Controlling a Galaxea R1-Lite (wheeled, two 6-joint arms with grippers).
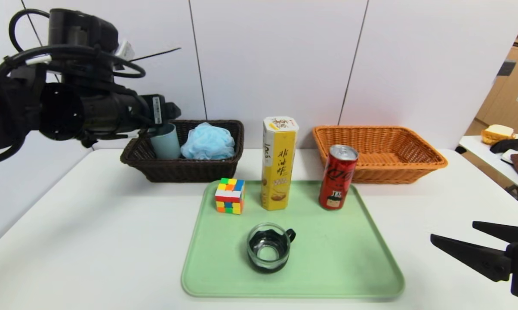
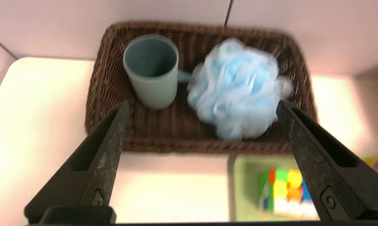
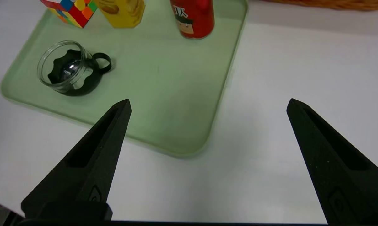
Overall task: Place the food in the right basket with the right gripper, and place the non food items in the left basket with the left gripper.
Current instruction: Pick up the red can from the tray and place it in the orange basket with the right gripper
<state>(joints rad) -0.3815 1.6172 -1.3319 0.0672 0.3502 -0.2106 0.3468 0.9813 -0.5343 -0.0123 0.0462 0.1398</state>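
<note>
White wall panels stood behind a white worktop; on it lay a green tray, with the dark brown basket far left and the orange-tan basket far right; the left pincer hung above the dark basket's near rim with its fingers spread wide and nothing between them; beyond it in the basket stood the blue-grey cup upright, the light blue bath sponge just beside it; the right pincer, also spread and empty, sat low at the near right, off the tray; on the tray stood the puzzle cube, the yellow snack carton with vertical Chinese writing, the red can, and nearer, the glass mug.
</note>
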